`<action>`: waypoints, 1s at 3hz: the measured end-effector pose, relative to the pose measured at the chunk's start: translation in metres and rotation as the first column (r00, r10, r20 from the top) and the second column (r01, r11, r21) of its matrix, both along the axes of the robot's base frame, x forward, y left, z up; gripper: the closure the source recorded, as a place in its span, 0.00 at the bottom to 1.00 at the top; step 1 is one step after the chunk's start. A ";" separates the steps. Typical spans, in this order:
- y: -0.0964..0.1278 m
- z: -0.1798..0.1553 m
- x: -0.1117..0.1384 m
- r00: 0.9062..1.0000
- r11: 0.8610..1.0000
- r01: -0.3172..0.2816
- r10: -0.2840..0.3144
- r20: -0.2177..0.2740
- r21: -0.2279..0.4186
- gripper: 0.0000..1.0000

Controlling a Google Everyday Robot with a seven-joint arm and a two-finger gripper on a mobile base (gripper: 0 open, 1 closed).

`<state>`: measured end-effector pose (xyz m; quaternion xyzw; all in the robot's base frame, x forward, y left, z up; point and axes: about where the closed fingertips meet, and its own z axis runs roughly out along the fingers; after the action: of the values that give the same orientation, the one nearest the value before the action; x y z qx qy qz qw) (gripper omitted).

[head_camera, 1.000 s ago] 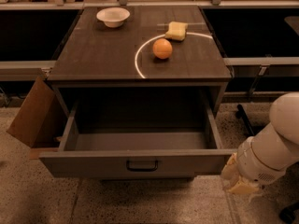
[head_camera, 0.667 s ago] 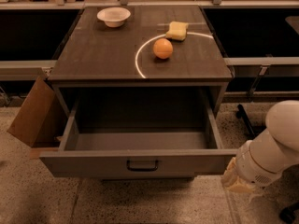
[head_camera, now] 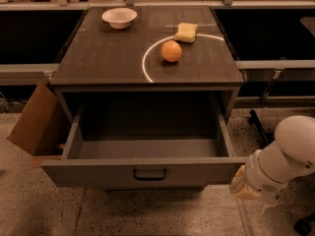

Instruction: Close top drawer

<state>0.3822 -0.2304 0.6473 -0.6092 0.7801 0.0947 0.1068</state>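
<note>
At the far left we see a cardboard box [head_camera: 34, 124] leaning just beside the cabinet [head_camera: 98, 58]. On the cabinet's top sit a white bowl [head_camera: 119, 17] at the back left, then an orange [head_camera: 171, 51] and a yellow sponge [head_camera: 186, 32] further right, none of them in the drawer's path. Below, the top drawer [head_camera: 98, 173] stands pulled far out, its dark handle [head_camera: 149, 173] in the middle of the front panel. At the lower right the gripper [head_camera: 244, 183] hangs at the end of the white arm [head_camera: 290, 151], just beside the right end of that panel. It may be touching the corner, and we cannot tell whether it is spread or closed. We judge the approach to be the step in hand, with the push not yet made. Next the gripper needs to get onto the flat front and press straight toward the cabinet, nearer the middle so the drawer does not skew.
</note>
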 end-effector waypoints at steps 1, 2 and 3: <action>0.014 -0.012 0.028 0.999 1.000 -0.013 0.012 0.045 0.024 1.00; 0.014 -0.012 0.029 0.999 1.000 -0.013 0.012 0.046 0.024 1.00; 0.014 -0.018 0.045 0.997 1.000 -0.017 0.017 0.079 0.005 1.00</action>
<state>0.4268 -0.2163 0.6291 -0.6188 0.7698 0.0735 0.1383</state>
